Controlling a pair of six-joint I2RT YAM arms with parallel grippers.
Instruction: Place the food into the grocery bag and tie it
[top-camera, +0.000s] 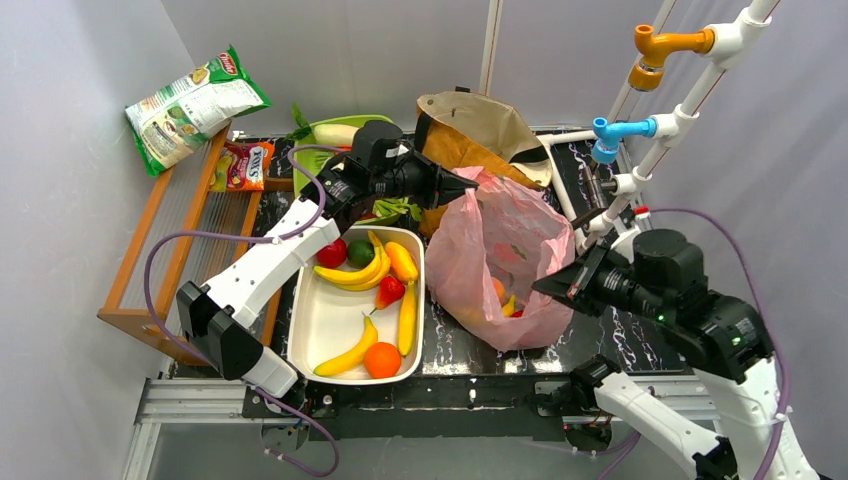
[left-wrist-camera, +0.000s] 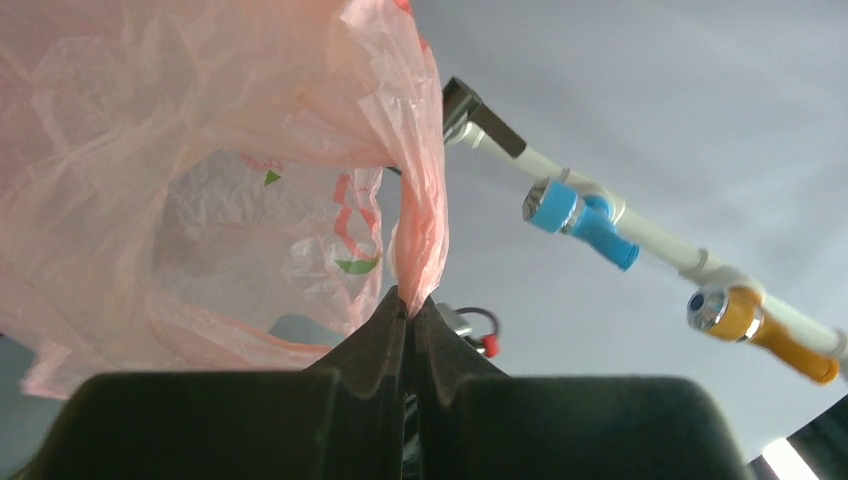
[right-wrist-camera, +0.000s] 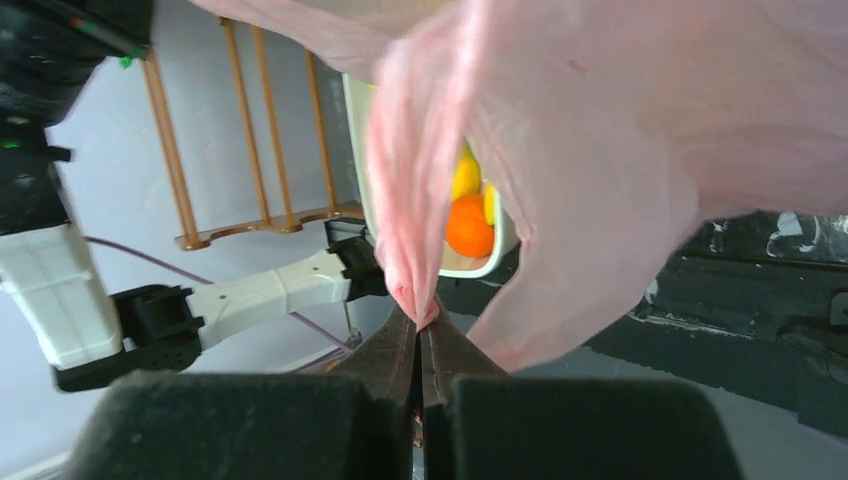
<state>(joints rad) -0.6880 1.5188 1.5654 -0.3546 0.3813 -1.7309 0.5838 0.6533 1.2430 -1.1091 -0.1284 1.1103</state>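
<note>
Pinches a fold of the grocery bag (top-camera: 500, 250) with the left hand (left-wrist-camera: 411, 305), fingers (left-wrist-camera: 375, 345) pressed flat together with only thin pink film between them. Holds that far rim up off the counter (top-camera: 455, 350). Pinches the opposite, near rim the same way with the right hand (right-wrist-camera: 424, 318), clamped tight on a bunched pleat of the film. Spans the bag's mouth between the two hands, with the inside in view from above.

Shows a little of the food (top-camera: 505, 298) inside the bag, just beside the right hand: an orange piece and a yellow one, half hidden by film. Has most of the food outside the bag, in a white tray (top-camera: 320, 330) on the counter, nearer the arm bases than the left hand and off to its left, just beside the bag's side. In the tray: yellow bananas (top-camera: 350, 275), a red piece (top-camera: 332, 252), a green piece (top-camera: 360, 252) and an orange (top-camera: 382, 360).

Just behind the left hand, a brown paper bag (top-camera: 470, 125), upright and open, close against the pink one. Well to that hand's left, a wooden rack (top-camera: 170, 260), with a crisp packet (top-camera: 190, 105) propped at its far end. Beyond the right hand, a white pipe frame (top-camera: 690, 100) carrying a blue fitting (top-camera: 620, 130) and an orange fitting (top-camera: 665, 45).
</note>
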